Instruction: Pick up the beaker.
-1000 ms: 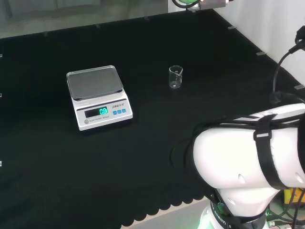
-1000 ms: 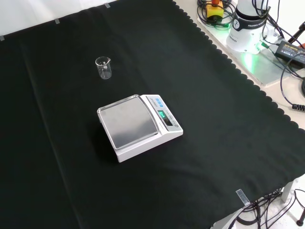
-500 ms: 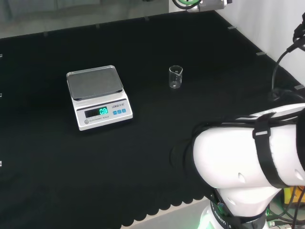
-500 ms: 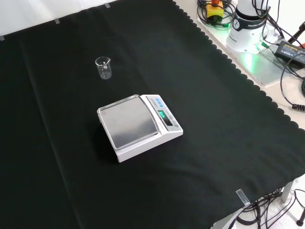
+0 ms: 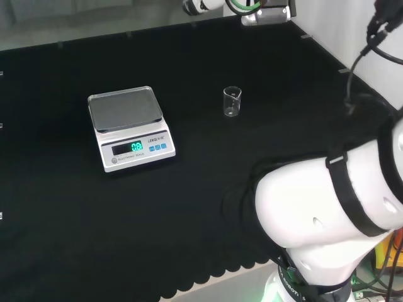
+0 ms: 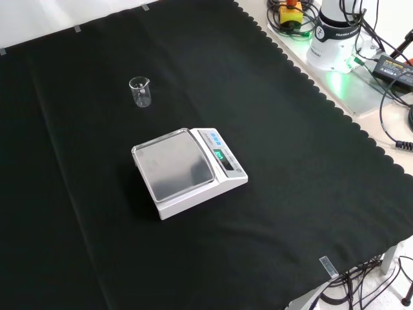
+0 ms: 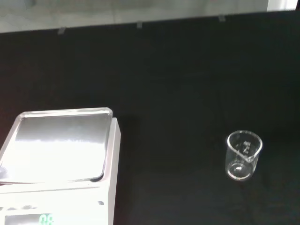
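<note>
The arm's white link has swung at the head view's right, suggesting the approach is starting, while the beaker [image 5: 232, 102] stands untouched right of centre; fingers' state: cannot tell.

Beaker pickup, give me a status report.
Beaker upright on the cloth, apart from the scale, nothing touching it. Looks empty. Nothing stands around it.

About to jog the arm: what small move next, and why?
Probably bring the wrist down toward the beaker. It stands upright and alone on the black cloth, apart from the scale, and nothing is near it yet.
</note>
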Controlling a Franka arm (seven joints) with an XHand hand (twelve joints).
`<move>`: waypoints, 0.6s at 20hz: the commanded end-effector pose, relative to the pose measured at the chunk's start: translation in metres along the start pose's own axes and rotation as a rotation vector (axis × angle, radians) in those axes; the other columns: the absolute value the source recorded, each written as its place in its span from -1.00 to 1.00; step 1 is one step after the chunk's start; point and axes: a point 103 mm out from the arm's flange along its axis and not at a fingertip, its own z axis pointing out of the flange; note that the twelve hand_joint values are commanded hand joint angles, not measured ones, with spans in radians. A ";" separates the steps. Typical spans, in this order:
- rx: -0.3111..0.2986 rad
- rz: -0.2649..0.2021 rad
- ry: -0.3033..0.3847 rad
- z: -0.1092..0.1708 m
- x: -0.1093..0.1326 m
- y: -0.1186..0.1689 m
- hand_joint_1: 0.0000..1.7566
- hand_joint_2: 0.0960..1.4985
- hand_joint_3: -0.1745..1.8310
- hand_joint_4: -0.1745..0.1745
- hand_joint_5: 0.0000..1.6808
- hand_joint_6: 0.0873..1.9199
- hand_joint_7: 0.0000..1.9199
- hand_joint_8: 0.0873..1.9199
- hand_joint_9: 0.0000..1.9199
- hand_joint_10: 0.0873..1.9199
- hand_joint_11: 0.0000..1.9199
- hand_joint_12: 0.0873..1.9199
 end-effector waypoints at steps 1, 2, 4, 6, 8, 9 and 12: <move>0.033 0.018 0.098 0.039 -0.041 0.070 -0.50 -0.03 -0.70 -0.20 -0.75 -1.00 -1.00 -0.32 -1.00 -0.23 -0.85 0.56; 0.038 0.021 0.102 0.044 -0.046 0.076 -0.50 -0.03 -0.70 -0.20 -0.75 -1.00 -1.00 -0.31 -1.00 -0.22 -0.85 0.56; 0.050 0.025 0.115 0.053 -0.054 0.089 -0.49 -0.04 -0.70 -0.21 -0.74 -1.00 -1.00 -0.30 -1.00 -0.21 -0.85 0.56; 0.066 0.032 0.130 0.062 -0.062 0.101 -0.49 -0.04 -0.71 -0.22 -0.73 -1.00 -0.99 -0.29 -1.00 -0.20 -0.85 0.55; 0.083 0.039 0.144 0.072 -0.070 0.113 -0.49 -0.04 -0.71 -0.23 -0.72 -1.00 -0.99 -0.28 -1.00 -0.19 -0.84 0.55; 0.094 0.044 0.151 0.077 -0.074 0.119 -0.49 -0.04 -0.71 -0.23 -0.72 -1.00 -0.98 -0.27 -1.00 -0.18 -0.84 0.55; 0.111 0.059 0.170 0.094 -0.090 0.138 -0.49 -0.04 -0.71 -0.24 -0.71 -1.00 -0.97 -0.26 -1.00 -0.17 -0.84 0.55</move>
